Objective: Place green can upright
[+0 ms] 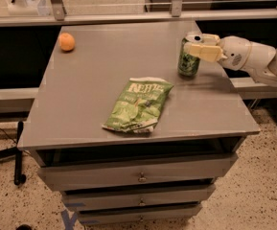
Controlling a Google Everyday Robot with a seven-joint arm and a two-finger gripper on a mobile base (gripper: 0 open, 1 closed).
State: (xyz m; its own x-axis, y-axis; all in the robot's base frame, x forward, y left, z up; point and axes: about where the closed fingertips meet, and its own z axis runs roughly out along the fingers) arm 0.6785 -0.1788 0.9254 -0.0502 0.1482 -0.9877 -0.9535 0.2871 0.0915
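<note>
The green can (pixel 188 63) stands upright on the grey table (pixel 104 47) near its right edge, silver top up. My gripper (pixel 195 42) reaches in from the right at the can's upper part. One pale finger (pixel 200 51) lies across the can's front and the other (pixel 210 38) sits behind its top. The gripper is opening around the can, and the can's base rests on the table.
A flat green-and-white chip bag (pixel 139 104) lies in the middle of the table toward the front. An orange (pixel 66 41) sits at the far left corner. Drawers (pixel 138 176) are below the tabletop. A rail (pixel 128 17) runs behind the table.
</note>
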